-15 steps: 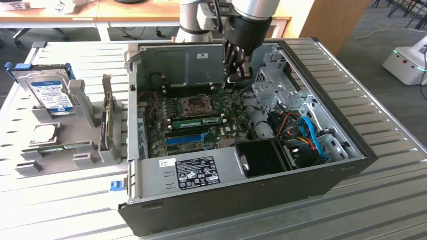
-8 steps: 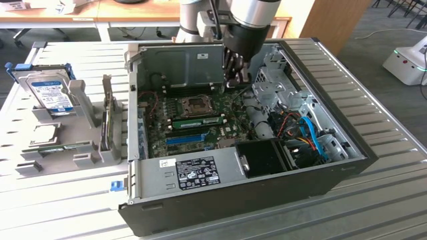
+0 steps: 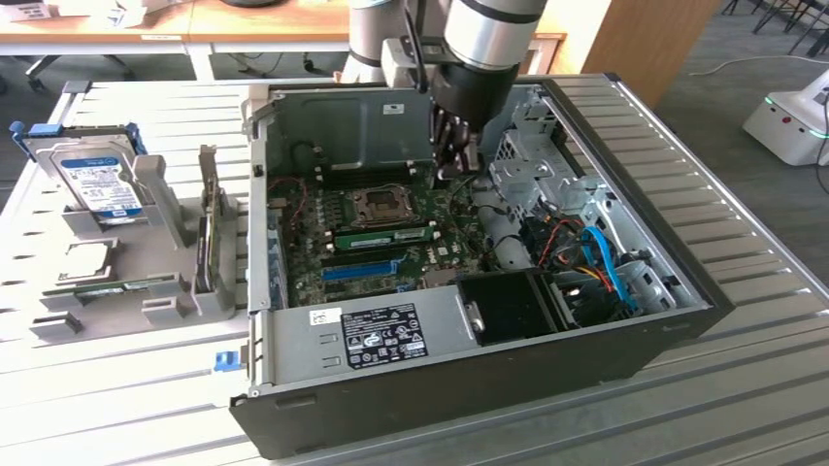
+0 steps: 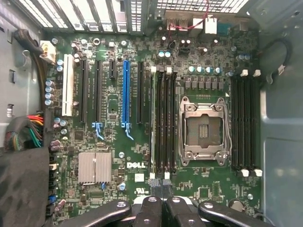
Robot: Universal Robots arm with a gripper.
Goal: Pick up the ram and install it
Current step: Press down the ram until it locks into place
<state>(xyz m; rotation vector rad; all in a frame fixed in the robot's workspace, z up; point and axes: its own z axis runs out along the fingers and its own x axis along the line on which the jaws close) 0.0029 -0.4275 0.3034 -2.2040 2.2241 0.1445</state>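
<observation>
The ram (image 4: 152, 123) is a thin green stick seen edge-on, standing in the slot farthest from the CPU socket (image 4: 203, 127) in the bank of slots beside it. In the exterior view the ram (image 3: 382, 236) lies as a green strip across the motherboard, just in front of the socket. My gripper (image 3: 451, 160) hangs inside the open computer case (image 3: 674, 320), above the board and apart from the stick. In the wrist view the gripper (image 4: 160, 182) is shut with nothing between its fingertips (image 4: 154, 181), which hover over one end of the slot bank.
A bright blue slot strip (image 4: 126, 94) runs parallel to the ram. Blue and black cables (image 3: 603, 262) fill the case at the exterior view's right. On the table at the exterior view's left, grey holders (image 3: 214, 243) stand beside a hard drive (image 3: 97, 184) with a blue label.
</observation>
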